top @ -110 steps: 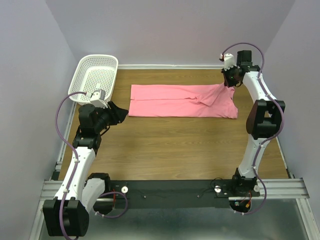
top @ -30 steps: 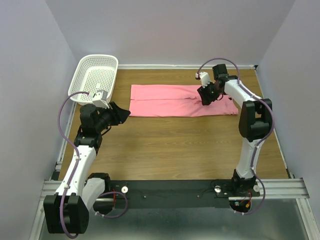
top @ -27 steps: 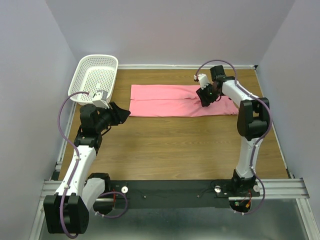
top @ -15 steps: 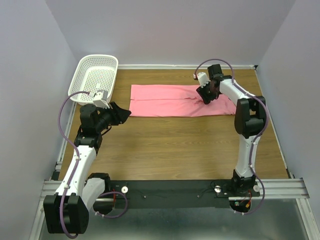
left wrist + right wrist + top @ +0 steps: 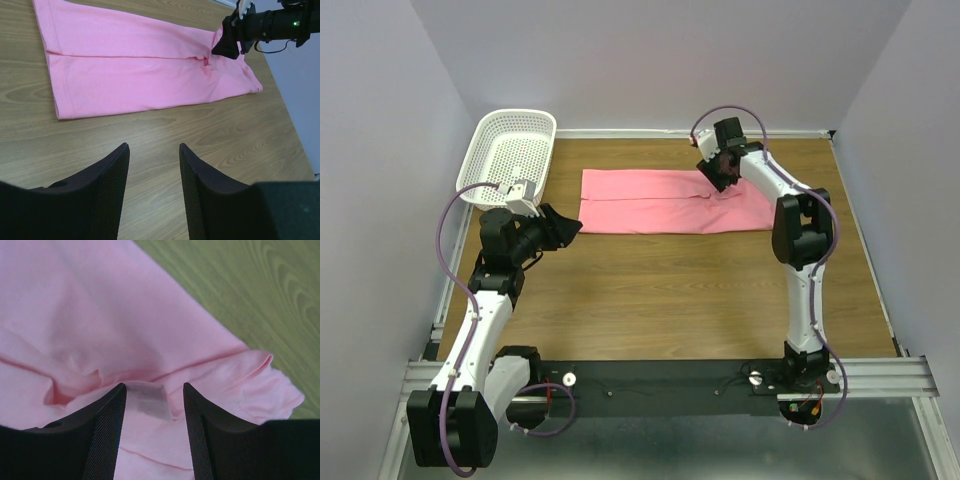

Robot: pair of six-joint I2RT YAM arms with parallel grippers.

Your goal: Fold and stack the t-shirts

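Observation:
The pink t-shirt (image 5: 650, 200) lies flat on the far half of the table as a long strip folded lengthwise. My right gripper (image 5: 718, 175) hangs low over its upper right part, also seen from the left wrist view as the right gripper (image 5: 226, 45). In the right wrist view the right gripper (image 5: 154, 390) is open just above wrinkled t-shirt (image 5: 100, 305) cloth, with a white label (image 5: 148, 400) lying between the fingers. My left gripper (image 5: 568, 226) is open near the shirt's left edge. In its own view the left gripper (image 5: 154, 150) is over bare wood, short of the t-shirt (image 5: 140, 75).
A white mesh basket (image 5: 510, 155) stands tilted at the table's far left corner, just behind the left arm. Bare wooden table (image 5: 650, 300) stretches between the shirt and the arm bases. Grey walls close in on three sides.
My right gripper has moved left along the shirt. The shirt's right end now sits further left than before. The left arm has not moved.

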